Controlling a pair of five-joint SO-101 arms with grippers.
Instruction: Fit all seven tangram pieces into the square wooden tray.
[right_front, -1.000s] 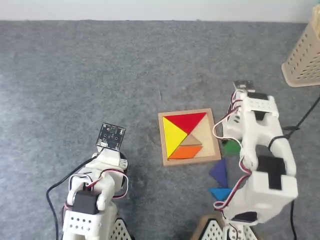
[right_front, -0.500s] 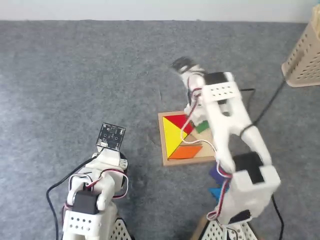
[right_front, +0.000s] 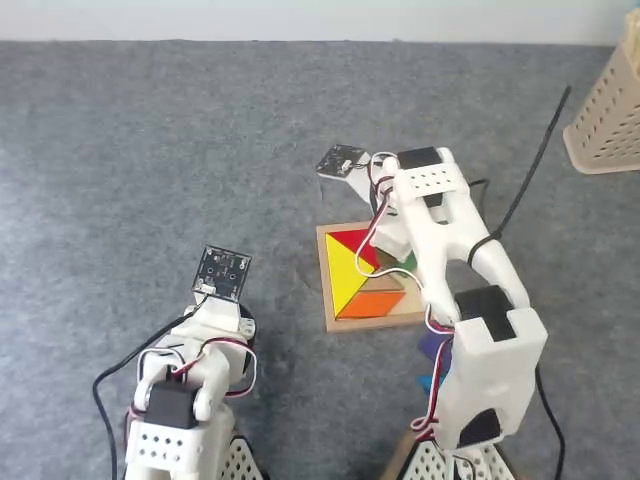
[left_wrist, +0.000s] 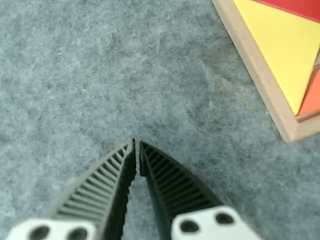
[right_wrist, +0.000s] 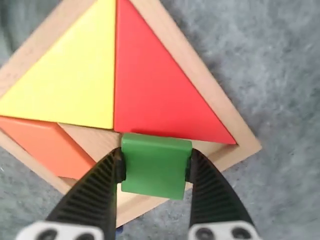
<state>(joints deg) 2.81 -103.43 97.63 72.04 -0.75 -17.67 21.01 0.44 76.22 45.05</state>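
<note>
- The green square piece (right_wrist: 156, 169) is sitting clamped in the right gripper (right_wrist: 155, 156), one finger pressing on each of two opposite sides.
- It is hanging over the bare wood of the square wooden tray (right_wrist: 239, 144), right beside the red triangle (right_wrist: 155, 95); cannot tell if it is touching the tray floor.
- The red triangle, yellow triangle (right_wrist: 70, 85) and orange parallelogram (right_wrist: 42, 145) are lying flat inside the tray, red and yellow touching along one edge.
- In the high view the green piece (right_front: 405, 262) is showing under the right arm (right_front: 440, 230), which is stretching forward over the tray (right_front: 331, 305) with its wrist bent down.
- A purple piece (right_front: 430, 347) and a blue piece (right_front: 426, 383) are lying on the carpet outside the tray, both partly hidden by that arm.
- The left gripper (left_wrist: 136, 146) is pointing down at bare carpet, jaws pinched together with nothing between them, well apart from the tray's corner (left_wrist: 287, 131).
- The left arm (right_front: 190, 385) is sitting folded back near its base.
- A grey carpet (right_front: 150, 130) is covering the table; a cream slotted basket (right_front: 605, 110) is standing at the far right edge, with a white wall strip (right_front: 300, 18) running behind.
</note>
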